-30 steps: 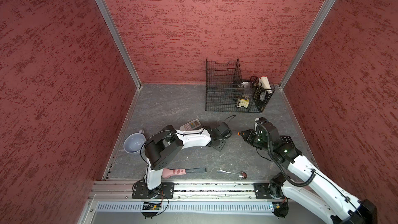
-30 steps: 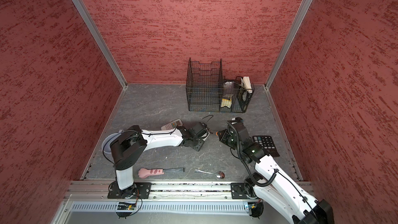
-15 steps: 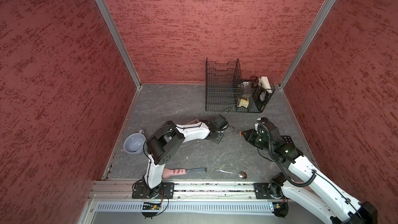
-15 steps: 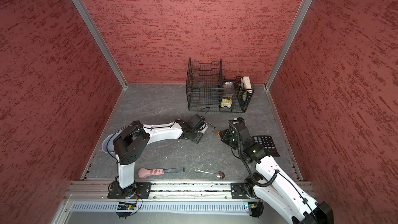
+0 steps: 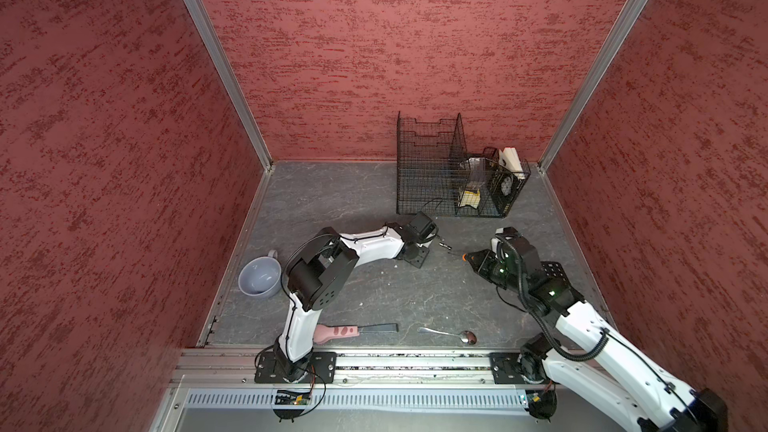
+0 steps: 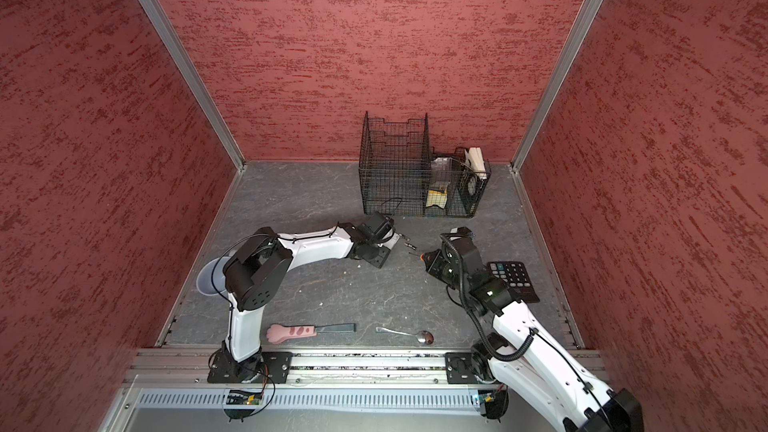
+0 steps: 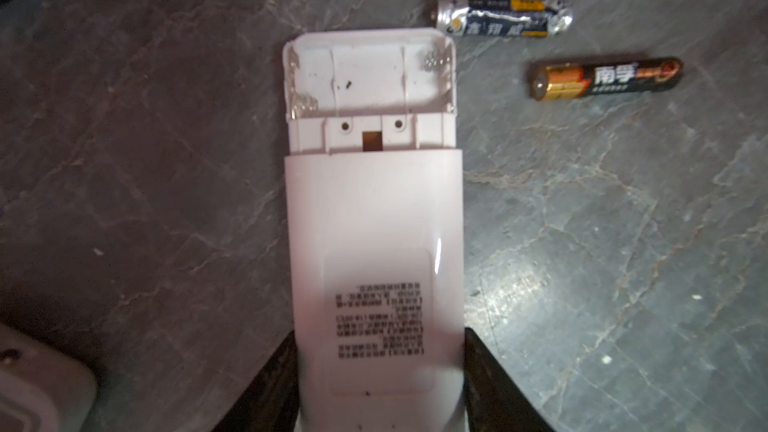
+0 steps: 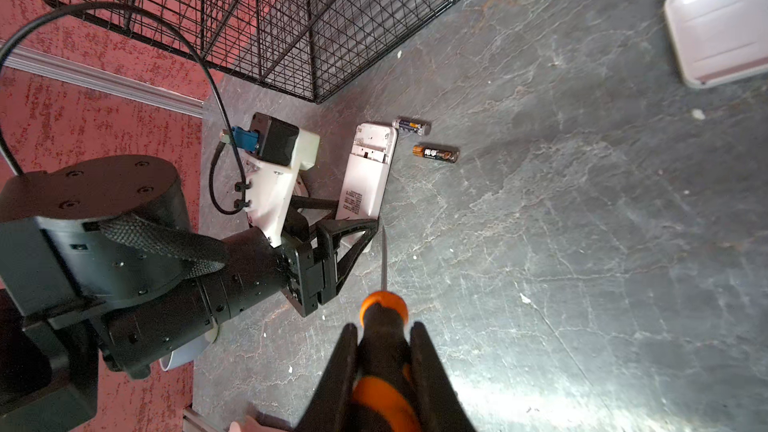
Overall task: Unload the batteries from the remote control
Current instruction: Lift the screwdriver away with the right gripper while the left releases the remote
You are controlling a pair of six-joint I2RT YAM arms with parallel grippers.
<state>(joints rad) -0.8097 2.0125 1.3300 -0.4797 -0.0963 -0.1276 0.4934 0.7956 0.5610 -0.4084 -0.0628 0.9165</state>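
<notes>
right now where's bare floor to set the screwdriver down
Bare floor lies between the left arm, right arm and the spoon, and behind, between the left wall and wire basket. Crowded: around the remote, the two batteries and the white cover.

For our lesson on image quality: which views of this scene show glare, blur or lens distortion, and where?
Left wrist view: the remote control is washed out by bright light, its printed label soft, while the batteries stay readable. Right wrist view: the screwdriver handle close to the lens is blurred, and glare brightens the floor nearby. In both top views: wide-angle spread of the walls; the batteries are tiny specks.
</notes>
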